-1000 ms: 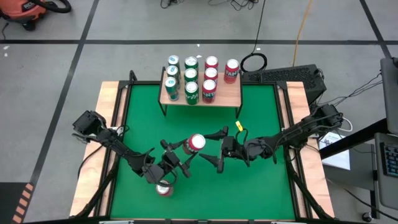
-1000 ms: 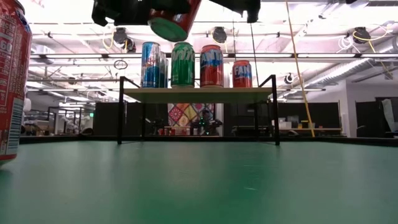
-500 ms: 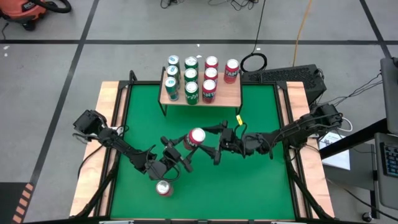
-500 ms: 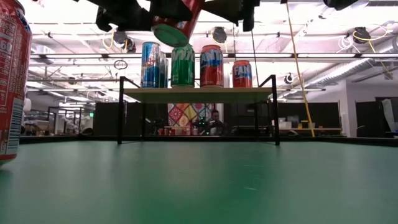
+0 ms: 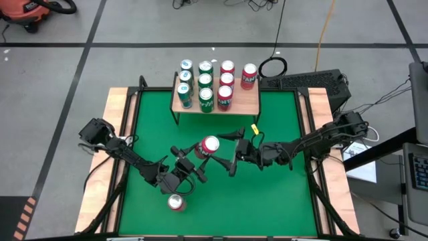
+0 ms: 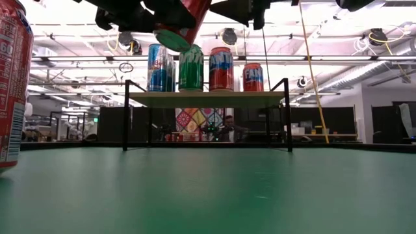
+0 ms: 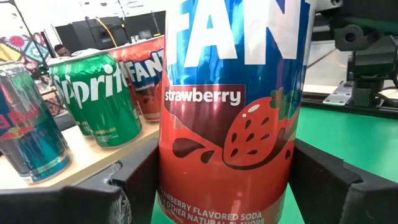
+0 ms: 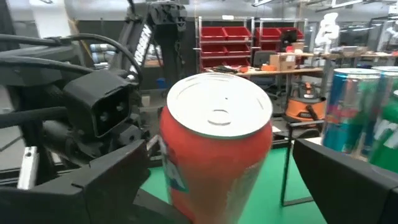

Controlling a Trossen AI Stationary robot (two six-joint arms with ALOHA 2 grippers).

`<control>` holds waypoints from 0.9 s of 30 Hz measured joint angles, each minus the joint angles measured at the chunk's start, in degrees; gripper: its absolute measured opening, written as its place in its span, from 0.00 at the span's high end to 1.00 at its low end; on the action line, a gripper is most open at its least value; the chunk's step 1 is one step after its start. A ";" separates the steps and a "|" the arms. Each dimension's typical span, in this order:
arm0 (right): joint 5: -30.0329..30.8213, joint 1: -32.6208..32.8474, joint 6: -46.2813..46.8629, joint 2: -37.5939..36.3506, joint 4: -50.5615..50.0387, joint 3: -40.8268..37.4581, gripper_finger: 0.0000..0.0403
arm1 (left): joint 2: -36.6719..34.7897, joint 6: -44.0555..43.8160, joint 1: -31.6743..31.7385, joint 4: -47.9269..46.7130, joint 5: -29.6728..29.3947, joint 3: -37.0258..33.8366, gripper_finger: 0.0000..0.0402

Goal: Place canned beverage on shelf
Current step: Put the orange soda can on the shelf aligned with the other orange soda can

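My left gripper (image 5: 199, 158) is shut on a red Fanta strawberry can (image 5: 210, 146), held above the middle of the green table; the can also fills the left wrist view (image 7: 230, 112). My right gripper (image 5: 226, 152) is wide open. Its two fingers stand on either side of the can's top end (image 8: 217, 106) and do not touch it. The shelf (image 5: 244, 102), a light plank on black legs, stands at the far edge and carries several cans (image 5: 205, 84). Another red can (image 5: 176, 203) stands upright on the table near the front edge. My left gripper pinches the can's side wall (image 7: 171, 180) low on the body, one finger (image 7: 134, 186) on each side. The fingers come slanting from the table's near left. The can is lifted clear of the table and tilted, its top (image 5: 210, 144) leaning toward my right gripper and its bottom (image 6: 172, 38) showing.
The table has wooden side rails (image 5: 117, 134). Open green surface (image 5: 267, 194) lies near the front right. The shelf's plank has bare room at its right front (image 5: 247, 106). A person (image 6: 227, 127) sits in the room far behind the shelf.
My left gripper has carried the can a little toward the table's far edge, still tilted and clear. My right gripper has moved toward the far edge and left, closer around the can's top, staying open.
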 joint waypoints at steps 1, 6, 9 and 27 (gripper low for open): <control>-0.94 -0.20 0.26 0.00 0.05 0.00 0.02 | 0.00 -0.01 0.01 0.04 0.01 0.00 0.30; -6.12 -1.44 2.37 0.00 1.29 0.00 0.01 | 0.00 -0.08 0.96 0.04 0.06 0.00 0.30; -9.81 -2.68 2.49 0.00 0.90 0.00 0.01 | -0.02 -0.10 1.17 0.04 0.54 0.00 0.30; -16.51 -8.78 3.40 0.00 0.58 0.00 0.02 | -0.04 -0.27 2.64 0.28 1.59 0.00 0.30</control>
